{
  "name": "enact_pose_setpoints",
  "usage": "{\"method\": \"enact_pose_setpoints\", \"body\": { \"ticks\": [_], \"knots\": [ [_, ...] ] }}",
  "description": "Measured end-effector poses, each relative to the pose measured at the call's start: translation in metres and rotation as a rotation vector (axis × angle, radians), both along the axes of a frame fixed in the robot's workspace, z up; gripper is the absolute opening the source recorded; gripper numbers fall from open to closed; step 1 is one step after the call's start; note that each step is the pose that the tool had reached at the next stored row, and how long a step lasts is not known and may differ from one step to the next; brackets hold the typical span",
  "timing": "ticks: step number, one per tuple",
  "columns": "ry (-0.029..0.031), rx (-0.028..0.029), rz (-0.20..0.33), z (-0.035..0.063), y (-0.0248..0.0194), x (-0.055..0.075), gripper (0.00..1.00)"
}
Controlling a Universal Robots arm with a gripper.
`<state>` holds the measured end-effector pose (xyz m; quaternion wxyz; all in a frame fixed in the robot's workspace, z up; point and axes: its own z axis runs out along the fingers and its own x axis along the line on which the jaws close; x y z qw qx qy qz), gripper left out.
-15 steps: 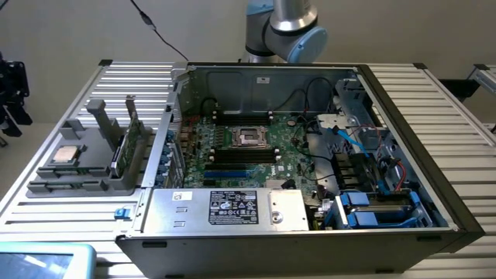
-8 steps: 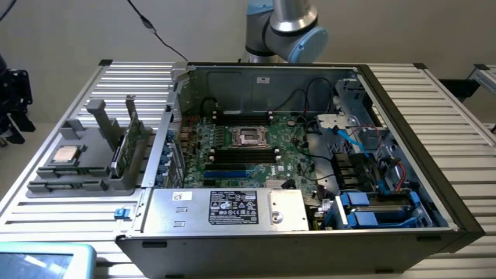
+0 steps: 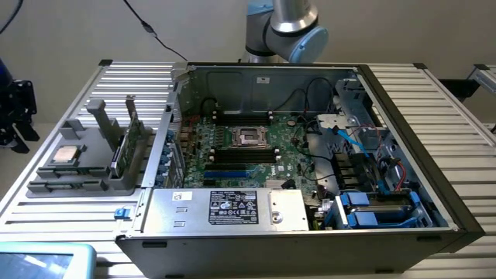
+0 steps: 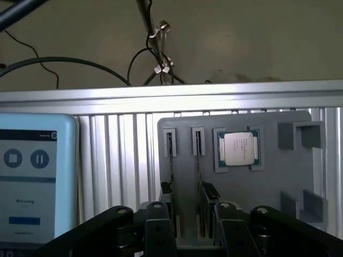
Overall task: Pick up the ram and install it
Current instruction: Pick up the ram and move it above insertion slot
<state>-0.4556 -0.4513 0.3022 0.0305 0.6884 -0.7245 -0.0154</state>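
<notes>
A grey holder [image 3: 78, 174] stands on the ribbed table at the exterior view's left. What I take for the ram [image 3: 118, 158], a thin green and dark stick, stands on edge in it beside a taller green card [image 3: 133, 131]. In the wrist view the holder [image 4: 278, 171] lies ahead of my gripper [image 4: 191, 210] and apart from it. Two thin boards [image 4: 170, 160] [image 4: 199, 160] sit edge-on in its slots; I cannot tell which is the ram. The black fingers [image 4: 157, 214] stand apart with nothing between them, roughly in line with those slots.
An open computer case [image 3: 403, 116] holds a motherboard with black memory slots [image 3: 244, 152] around the processor socket [image 3: 246, 135]. A silver power supply [image 3: 225, 208] lies at its front. A square silver processor [image 4: 238, 149] rests in the holder. A blue-edged tablet [image 4: 32, 176] lies beside it.
</notes>
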Motion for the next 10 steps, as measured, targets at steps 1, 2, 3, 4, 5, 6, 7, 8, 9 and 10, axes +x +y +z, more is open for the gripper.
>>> {"method": "enact_pose_setpoints", "body": {
  "ticks": [1,2,3,4,5,6,7,8,9,10],
  "knots": [
    [0.0,0.0,0.0,-0.0018,-0.0007,0.001,0.35],
    [0.0,0.0,0.0,-0.0036,-0.0015,0.002,0.35],
    [0.0,0.0,0.0,-0.0056,-0.0023,0.004,0.35],
    [0.0,0.0,0.0,-0.0074,-0.0031,0.005,0.35],
    [0.0,0.0,0.0,-0.0091,-0.0041,0.007,0.35],
    [-0.0001,0.0,0.0,-0.0109,-0.0054,0.008,0.35],
    [0.0,0.0,0.0,-0.0128,-0.0067,0.01,0.35],
    [0.0,0.0,0.0,-0.0145,-0.008,0.011,0.35],
    [0.0,0.0,0.0,-0.0163,-0.009,0.013,0.35],
    [0.0001,-0.0001,0.0,-0.0181,-0.0098,0.015,0.35]
  ]
}}
